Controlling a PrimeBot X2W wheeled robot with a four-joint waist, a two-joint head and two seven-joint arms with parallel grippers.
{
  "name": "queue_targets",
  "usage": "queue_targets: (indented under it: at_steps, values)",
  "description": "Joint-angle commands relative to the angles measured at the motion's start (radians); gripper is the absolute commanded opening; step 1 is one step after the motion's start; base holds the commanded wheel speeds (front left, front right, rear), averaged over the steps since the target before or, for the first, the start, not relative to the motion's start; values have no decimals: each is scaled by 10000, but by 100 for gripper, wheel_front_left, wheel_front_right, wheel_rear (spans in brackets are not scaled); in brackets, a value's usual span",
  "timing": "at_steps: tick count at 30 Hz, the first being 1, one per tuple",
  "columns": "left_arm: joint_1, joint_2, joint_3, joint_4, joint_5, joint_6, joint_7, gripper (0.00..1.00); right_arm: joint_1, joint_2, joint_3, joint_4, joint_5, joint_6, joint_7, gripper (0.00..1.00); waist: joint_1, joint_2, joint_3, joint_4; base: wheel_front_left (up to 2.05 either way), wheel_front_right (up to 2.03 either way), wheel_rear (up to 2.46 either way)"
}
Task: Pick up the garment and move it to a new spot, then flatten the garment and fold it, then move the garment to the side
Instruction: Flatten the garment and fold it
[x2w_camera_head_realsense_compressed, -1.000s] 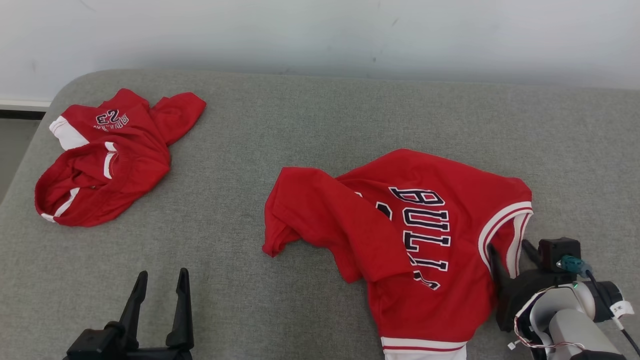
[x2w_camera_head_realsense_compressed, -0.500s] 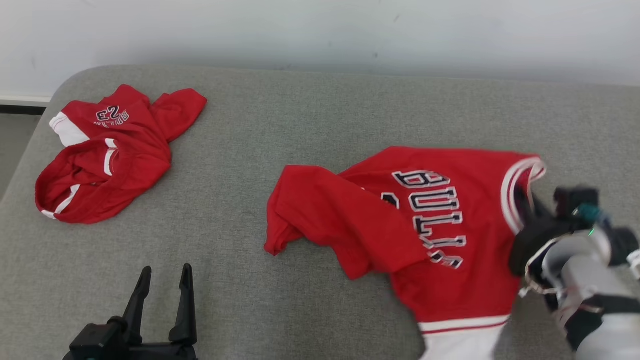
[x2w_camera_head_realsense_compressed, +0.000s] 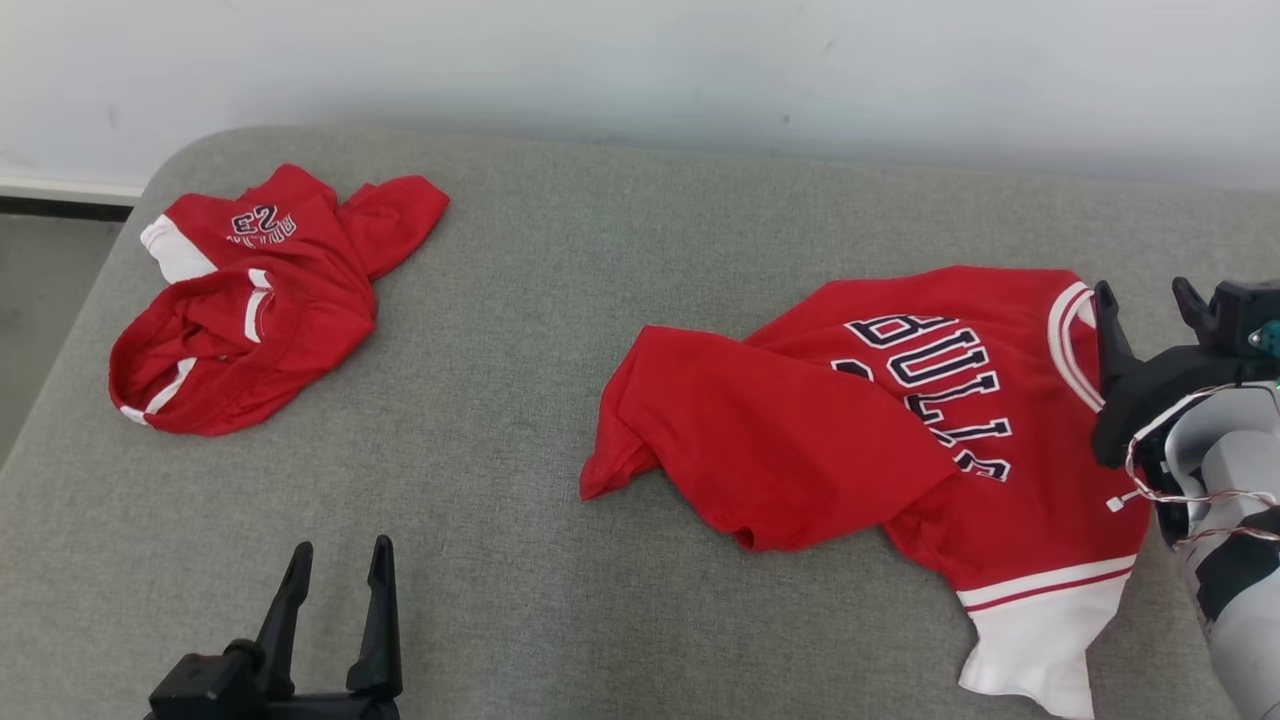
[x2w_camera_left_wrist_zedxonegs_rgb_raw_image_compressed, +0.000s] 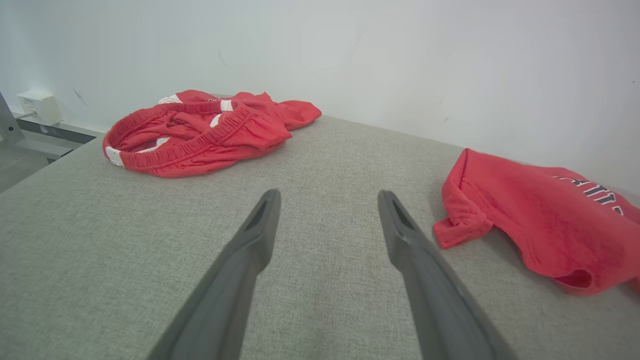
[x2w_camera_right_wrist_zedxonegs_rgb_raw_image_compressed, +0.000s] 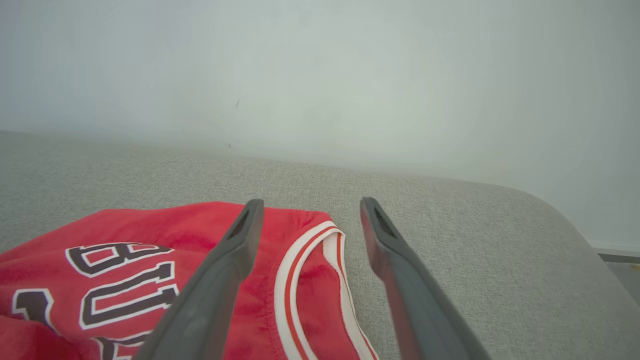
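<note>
Nearest me, the left end effector (x2w_camera_head_realsense_compressed: 340, 550) hangs low over bare grey upholstery at the front of the bench (x2w_camera_head_realsense_compressed: 560, 250), its two dark fingers spread apart and holding nothing. Off to the right, the right end effector (x2w_camera_right_wrist_zedxonegs_rgb_raw_image_compressed: 310, 205) is released too, fingers wide and pointing toward the wall. One finger is over red cloth and the other over the grey cover, with the striped trim of the Bulls jersey (x2w_camera_head_realsense_compressed: 900, 430) lying between them; whether the tips touch the cloth I cannot tell. That is where I would worry: if those fingers close there, they may catch just the trim or just the top layer. The jersey would then come up twisted, its doubled-over part dragging along rather than opening out. Pressed too deep, they might pinch the bench's cover together with the shirt. The jersey itself lies on the right half of the bench, lettering up and sideways to me, red with white-and-red banding, its white hem toward the front right. Its left portion is flopped over the chest in a loose flap that hides part of the print, so it is far from flat. Well apart, at the far left corner, sits a crumpled pair of red shorts (x2w_camera_head_realsense_compressed: 250, 310), and behind everything is the pale wall (x2w_camera_head_realsense_compressed: 640, 60).
</note>
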Motion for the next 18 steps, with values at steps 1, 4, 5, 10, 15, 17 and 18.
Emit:
queue_targets:
  at_steps: [1,4,5,10,15,17,18]
  values:
    - [154,-5,17,-3,-56,58,-9,100,101,69,34,19,-35,-22,-192,100,-1,0,-170,-58,0,0,0]
    - [269,-3,128,-57,41,78,-9,100,426,217,21,-208,-116,-22,-450,100,-1,0,-418,-225,0,0,0]
    - [322,-2,188,-88,79,100,-9,100,562,330,49,-365,-145,-22,-503,100,-1,0,-517,-319,0,0,0]
    - [555,-3,426,-210,285,60,-9,100,1567,628,0,-1984,-320,-22,-576,100,-1,0,-905,-782,0,0,0]
    - [798,-2,559,-305,425,62,-9,100,3167,1004,-38,-4087,-449,-22,-567,100,-1,0,-1247,-1210,0,0,0]
    - [908,-3,583,-332,464,92,-9,100,3844,1105,-74,-4885,-415,-22,-567,100,-1,0,-1380,-1350,0,0,0]
    - [940,-3,597,-341,479,94,-9,100,4182,1149,-101,-5273,-394,-22,-567,100,-1,0,-1428,-1405,0,0,0]
